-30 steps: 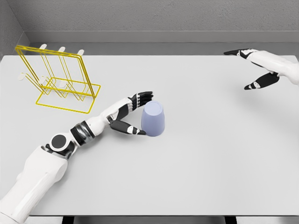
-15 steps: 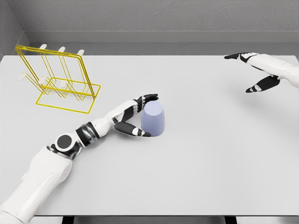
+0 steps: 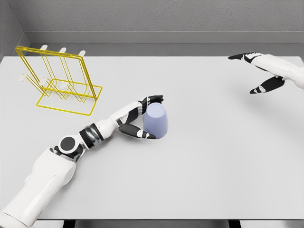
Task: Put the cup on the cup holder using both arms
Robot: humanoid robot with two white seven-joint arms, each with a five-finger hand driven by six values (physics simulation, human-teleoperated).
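One cup (image 3: 156,120) mid-table w/ left hand (image 3: 139,116) fingers open round it, one yellow rack (image 3: 58,80) at 10 o'clock, right hand (image 3: 262,71) splayed, empty, by 2 o'clock edge.

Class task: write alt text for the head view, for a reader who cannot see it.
The left hand is open around a lavender cup standing upside down mid-table. A yellow wire cup holder stands at the far left; the right hand hovers open at the far right.

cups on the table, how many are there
1. A single pale lavender plastic cup stands upside down near the middle of the white table, with the left hand open around its left side. Nothing hangs on the yellow wire cup holder.
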